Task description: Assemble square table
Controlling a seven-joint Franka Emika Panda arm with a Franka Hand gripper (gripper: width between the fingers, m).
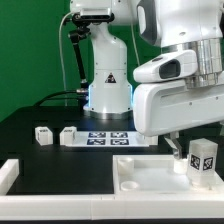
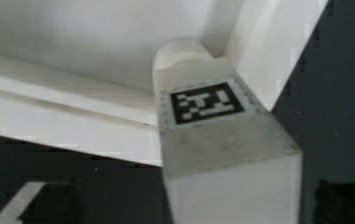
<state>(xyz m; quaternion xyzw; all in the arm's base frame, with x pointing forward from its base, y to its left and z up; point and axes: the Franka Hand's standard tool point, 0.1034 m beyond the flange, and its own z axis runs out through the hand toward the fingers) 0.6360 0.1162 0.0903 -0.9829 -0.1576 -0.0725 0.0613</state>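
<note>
The white square tabletop (image 1: 150,172) lies flat at the front of the black table. One short white leg (image 1: 203,160) with black-white tags stands upright on it at the exterior view's right. My gripper (image 1: 196,150) hangs right over that leg, and one finger (image 1: 173,147) shows a small gap beside it, so the jaws are open around it. In the wrist view the same tagged leg (image 2: 206,110) fills the middle and runs down between the jaws of the gripper (image 2: 227,214), with the tabletop (image 2: 58,85) behind. Whether the leg sits in a socket is hidden.
Two more short white legs (image 1: 43,135) (image 1: 68,134) lie loose on the table at the exterior view's left. The marker board (image 1: 108,138) lies in front of the arm's base (image 1: 108,85). A white L-shaped rail (image 1: 10,174) lies at the front left.
</note>
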